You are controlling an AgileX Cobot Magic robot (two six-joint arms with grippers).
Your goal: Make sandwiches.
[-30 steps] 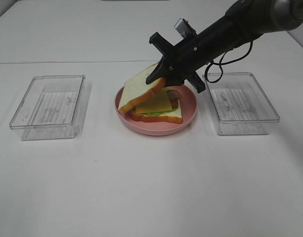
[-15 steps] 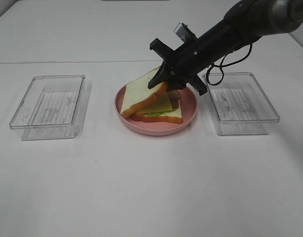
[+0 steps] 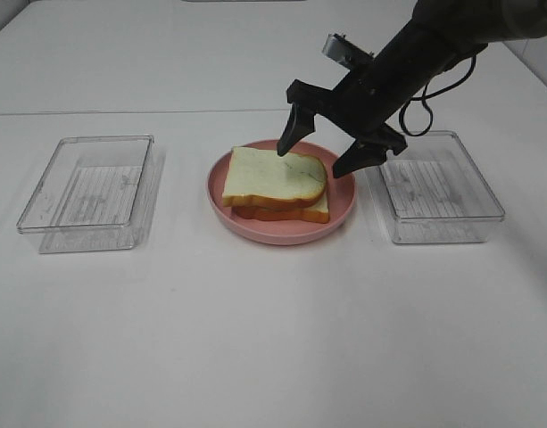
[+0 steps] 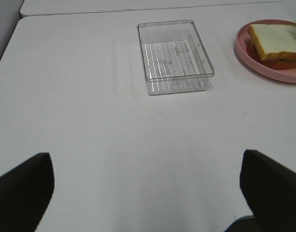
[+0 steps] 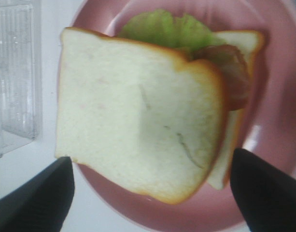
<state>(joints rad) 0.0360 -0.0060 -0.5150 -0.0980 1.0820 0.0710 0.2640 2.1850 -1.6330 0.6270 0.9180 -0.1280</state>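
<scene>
Sandwich lies flat, long axis across pink plate.

White table under even light; a seam crosses its far side

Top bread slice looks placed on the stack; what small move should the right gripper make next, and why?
Probably lift the right gripper straight up and away. Its jaws stand open above the plate and hold nothing, while the top bread slice lies flat on the sandwich. It sits slightly askew, with lettuce and bacon peeking out, so a nudge might follow.
</scene>
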